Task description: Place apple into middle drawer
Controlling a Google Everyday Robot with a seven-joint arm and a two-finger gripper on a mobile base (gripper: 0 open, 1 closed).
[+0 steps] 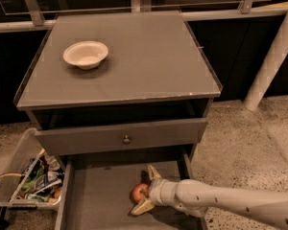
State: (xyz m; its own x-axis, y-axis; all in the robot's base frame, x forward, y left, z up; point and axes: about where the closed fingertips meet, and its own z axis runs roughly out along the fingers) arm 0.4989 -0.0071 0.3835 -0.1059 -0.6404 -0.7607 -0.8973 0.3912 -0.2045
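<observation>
The small red apple (139, 192) lies on the floor of the pulled-out middle drawer (98, 198), right of its centre. My gripper (143, 190) reaches in from the right on a white arm. Its two fingers (152, 172) are spread apart on either side of the apple, with a gap showing at the upper finger. The apple rests low in the drawer between them.
The drawer above, with a round metal knob (126, 139), stands slightly open over the middle drawer. A white bowl (85, 54) sits on the cabinet top (149, 61). A clear bin of packets (31, 178) stands at the left. A white post (273, 56) leans at the right.
</observation>
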